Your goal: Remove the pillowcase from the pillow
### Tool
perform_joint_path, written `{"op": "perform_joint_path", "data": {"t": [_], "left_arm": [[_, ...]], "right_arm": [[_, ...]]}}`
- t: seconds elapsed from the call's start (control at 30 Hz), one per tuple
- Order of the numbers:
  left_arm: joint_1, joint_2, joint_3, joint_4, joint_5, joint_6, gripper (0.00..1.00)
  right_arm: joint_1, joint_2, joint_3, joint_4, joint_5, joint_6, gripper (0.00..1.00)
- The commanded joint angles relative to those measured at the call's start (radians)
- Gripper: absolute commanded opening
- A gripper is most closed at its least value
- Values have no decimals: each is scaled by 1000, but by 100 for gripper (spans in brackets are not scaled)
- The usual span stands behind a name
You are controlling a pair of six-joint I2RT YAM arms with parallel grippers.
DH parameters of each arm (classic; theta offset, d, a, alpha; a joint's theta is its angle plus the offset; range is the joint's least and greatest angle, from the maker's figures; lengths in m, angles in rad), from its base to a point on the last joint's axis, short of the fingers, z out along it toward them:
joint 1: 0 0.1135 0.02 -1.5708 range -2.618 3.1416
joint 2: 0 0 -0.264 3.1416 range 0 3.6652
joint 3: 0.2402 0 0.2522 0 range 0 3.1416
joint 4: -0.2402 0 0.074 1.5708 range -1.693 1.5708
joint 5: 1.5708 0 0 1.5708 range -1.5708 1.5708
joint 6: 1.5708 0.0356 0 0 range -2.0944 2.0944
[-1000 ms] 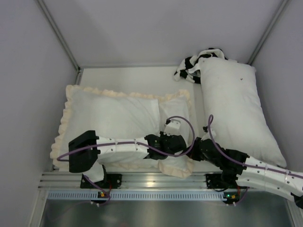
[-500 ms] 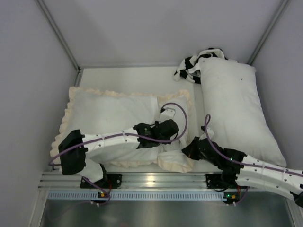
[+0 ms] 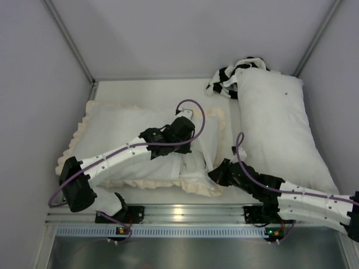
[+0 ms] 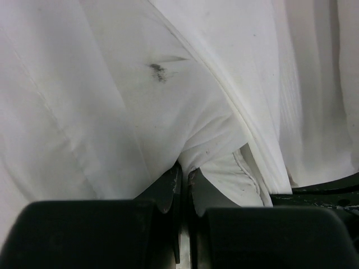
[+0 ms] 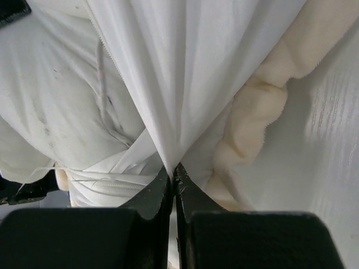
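Observation:
The pillowcase [image 3: 112,131] lies cream-white face up at the left of the table, its ruffled frill [image 3: 217,120] round the edge. My left gripper [image 3: 185,140] reaches over it and is shut [image 4: 184,174] on a fold of speckled white fabric with a stitched seam, which looks like the pillow [image 4: 238,174]. My right gripper [image 3: 213,175] sits at the case's front right corner. It is shut [image 5: 174,171] on a taut white layer of the pillowcase [image 5: 185,73] beside the frill [image 5: 252,112]. The pillow [image 5: 50,106] shows to the left of that layer.
A longer plain white pillow [image 3: 277,129] lies along the right side. A black-and-white patterned cloth [image 3: 227,75] is bunched at its far end. Grey walls close in the table on three sides. A metal rail [image 3: 179,213] runs along the near edge.
The left gripper has shut and moved from the front right corner toward the back, drawing white fabric with it. The case has bunched and shifted left. The right gripper has edged left, still shut.

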Motion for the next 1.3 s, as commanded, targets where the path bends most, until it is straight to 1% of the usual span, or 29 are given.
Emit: {"op": "perform_joint_path", "data": {"t": [0.0,0.03,0.13,0.2,0.3,0.4,0.47,0.5,0.53,0.57,0.6,0.63,0.67,0.7,0.73,0.77,0.8,0.83,0.87,0.93,1.1,1.17,1.27], "left_arm": [[123,-72,74,127,-98,28,0],[144,-91,75,140,-66,28,0],[171,-92,150,106,-90,60,0],[188,-88,204,79,-77,77,0],[191,-98,224,57,-32,81,0],[189,-140,178,57,57,58,0],[189,-200,99,57,92,32,0],[189,-225,66,57,132,24,0],[189,-277,-1,57,147,16,0],[188,-308,-35,57,161,5,0],[188,-372,-70,57,189,1,0],[188,-404,-102,57,203,-4,0],[188,-441,-160,57,215,-13,0],[188,-508,-185,45,235,-19,0],[188,-539,-227,34,246,-30,0],[188,-591,-242,22,250,-36,0],[188,-611,-254,7,244,-41,0],[188,-628,-264,-24,243,-50,0],[188,-644,-285,-32,246,-53,0],[188,-677,-308,-33,275,-70,0],[188,-702,-366,-29,284,-101,0],[188,-707,-371,-29,319,-107,0],[188,-723,-376,-29,319,-108,0]], "right_arm": [[37,55,-75,-155,-76,-19,0],[39,68,-82,-144,-72,-14,0],[47,121,-111,-98,-83,-4,0],[59,150,-129,-80,-82,7,0],[62,168,-134,-75,-65,12,0],[62,150,-111,-76,-19,12,0],[60,139,-58,-77,9,-17,0],[60,138,-31,-83,26,-36,0],[59,139,-7,-86,33,-56,0],[57,144,53,-95,41,-101,0],[56,147,85,-118,50,-131,2],[50,150,114,-130,52,-166,11],[39,156,177,-142,53,-238,35],[34,161,211,-173,63,-273,44],[13,170,275,-188,61,-351,58],[1,176,308,-204,50,-387,62],[-10,184,344,-233,35,-420,66],[-21,200,405,-239,17,-492,70],[-21,211,435,-242,-44,-528,71],[-21,246,521,-254,-103,-575,71],[-21,334,633,-238,-164,-611,70],[-21,384,678,-238,-183,-614,70],[-19,441,719,-222,-201,-617,68]]}}
